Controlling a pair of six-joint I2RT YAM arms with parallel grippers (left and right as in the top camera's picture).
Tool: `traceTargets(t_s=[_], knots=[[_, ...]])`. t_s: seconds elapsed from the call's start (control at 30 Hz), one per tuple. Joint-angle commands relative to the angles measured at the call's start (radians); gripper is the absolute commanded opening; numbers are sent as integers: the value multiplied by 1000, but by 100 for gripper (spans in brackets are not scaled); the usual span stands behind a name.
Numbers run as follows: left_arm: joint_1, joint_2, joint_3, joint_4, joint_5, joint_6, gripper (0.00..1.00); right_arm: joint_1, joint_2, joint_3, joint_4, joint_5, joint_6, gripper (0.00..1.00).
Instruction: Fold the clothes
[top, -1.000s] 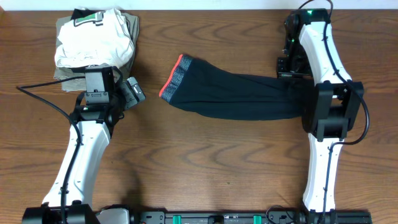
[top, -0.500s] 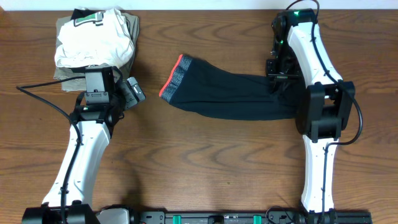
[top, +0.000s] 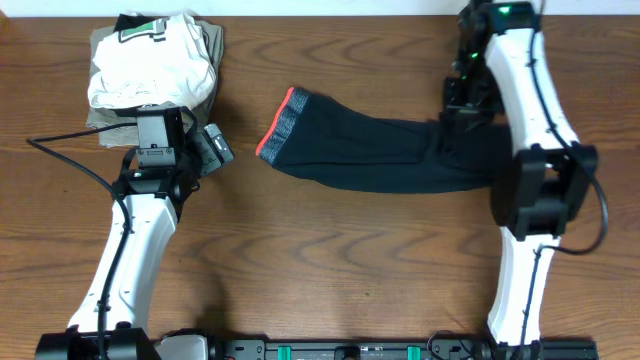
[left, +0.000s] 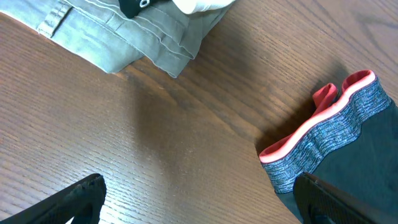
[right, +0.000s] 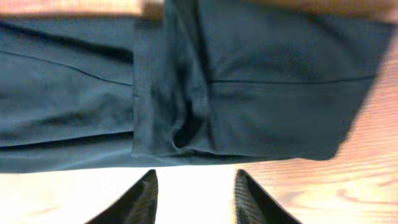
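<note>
- The wooden table is bare along its near edge between the two arm bases. The left arm reaches up the left side and the right arm up the right.
- A black cable loops across the wood to the left of the left arm.
- The left gripper hovers over bare wood at mid-depth on the left. Its fingers are spread wide with nothing between them.
- The black pants lie flat across the middle of the table, running from left of centre to under the right arm.
- Their grey waistband is the left end, with the red lining showing along its edge. It lies near the left gripper but is not touching it.
- The right gripper hangs above the right end of the pants, where the leg cloth is doubled over and bunched. Its fingers are parted and hold nothing.
- At the far left sits a stack of folded clothes, a white garment on top of grey-green trousers. The stack is well apart from the pants.
</note>
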Motion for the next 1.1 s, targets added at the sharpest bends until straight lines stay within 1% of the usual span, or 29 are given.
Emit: traceTargets(t_s=[0.0,0.03,0.07,0.2,0.23,0.27,0.33,0.4,0.47,0.5,0.57,0.6,0.67,0.9,1.07], knots=[[5,-4,-7,-2,-1,6,98,-41,-59,19,8,-5,10,51],[5,-4,-7,-2,-1,6,98,-49,-60,19,8,-17,6,54],[5,-4,-6,-2,-1,6,98,-54,-59,18,7,-26,-7,54],[5,-4,-7,-2,-1,6,98,-61,-47,8,7,-27,-10,52],[5,-4,-6,-2,-1,6,98,-59,-41,7,11,-27,-10,49],[5,-4,-6,-2,-1,6,98,-56,-37,6,18,-27,-10,47],[5,-4,-6,-2,-1,6,98,-48,-27,-2,40,-27,-9,38],[5,-4,-6,-3,-1,6,98,-43,-19,-13,61,-26,-9,24],[5,-4,-6,-2,-1,6,98,-40,-14,-39,93,-26,-9,15],[5,-4,-6,-2,-1,6,98,-40,-14,-61,118,-27,-10,13],[5,-4,-6,-2,-1,6,98,-40,-14,-105,156,-27,-10,16],[5,-4,-6,-3,-1,6,98,-40,-14,-131,173,-35,-10,21],[5,-4,-7,-2,-1,6,98,-40,-14,-181,202,-63,-14,24],[5,-4,-6,-2,-1,6,98,-18,-14,-356,338,-138,-13,23],[5,-4,-7,-2,-1,6,98,10,-14,-429,400,-146,-9,23]])
